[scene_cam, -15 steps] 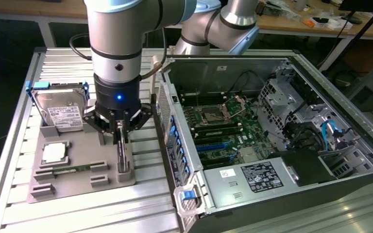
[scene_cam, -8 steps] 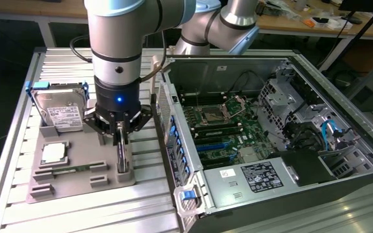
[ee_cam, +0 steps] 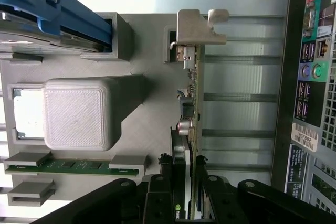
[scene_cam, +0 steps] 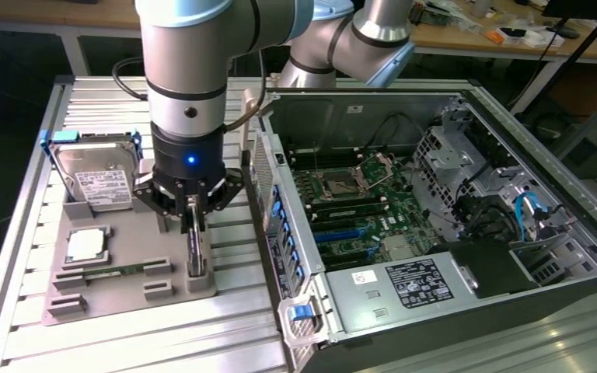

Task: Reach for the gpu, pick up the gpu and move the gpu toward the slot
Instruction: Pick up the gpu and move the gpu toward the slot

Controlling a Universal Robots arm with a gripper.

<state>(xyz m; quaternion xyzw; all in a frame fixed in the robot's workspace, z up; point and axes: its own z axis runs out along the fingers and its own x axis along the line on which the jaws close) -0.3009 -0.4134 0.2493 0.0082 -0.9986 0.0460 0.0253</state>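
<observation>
1. Grey printed fixture tray (scene_cam: pixel 122 299): lies on the slatted aluminium table (scene_cam: pixel 122 342), on the exterior view's left, beside the open computer case (scene_cam: pixel 434 225).
2. My gripper (scene_cam: pixel 195 221): lowered straight down over the tray's edge nearest the case, fingers (ee_cam: pixel 157 203) clamped on either face of the gpu (scene_cam: pixel 197 252).
3. Gpu: stands upright on edge in its holder on the tray, seen edge-on as a thin slab; in the wrist view its silver end bracket (ee_cam: pixel 199 27) sits at the far end from my fingers.
4. Silver hard drive (scene_cam: pixel 96 175): upright in its blue-railed cradle at the tray's far corner, apart from my gripper.
5. Memory stick (scene_cam: pixel 112 272): stands on its long edge in its tray slot, near the gpu holder.
6. Processor (scene_cam: pixel 86 245): rests in a square pocket between drive and memory stick.
7. Motherboard (scene_cam: pixel 361 210): exposed inside the case.
</observation>
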